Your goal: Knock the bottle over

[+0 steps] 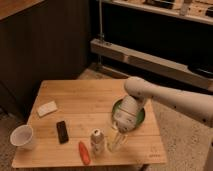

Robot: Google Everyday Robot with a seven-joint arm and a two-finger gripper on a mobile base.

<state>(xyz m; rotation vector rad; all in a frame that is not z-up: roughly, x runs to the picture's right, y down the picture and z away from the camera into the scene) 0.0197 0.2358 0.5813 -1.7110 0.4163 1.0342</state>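
Wooden table (80, 100) in a dim room, with the bottle (97, 141) standing upright near the front edge, just off the tip of the gripper (115, 141), which hangs low at bottle height. Can't tell if the jaws are open or closed, honestly. I'd just sweep sideways into the upper body, pushing toward the carrot (84, 152) side, not the edge.

The end effector (115, 141) is positioned just right of the upright bottle (97, 141), with only a narrow gap between. The bottle's left is flanked closely by an orange carrot-like thing (84, 152); bare table (85, 102) lies behind it.
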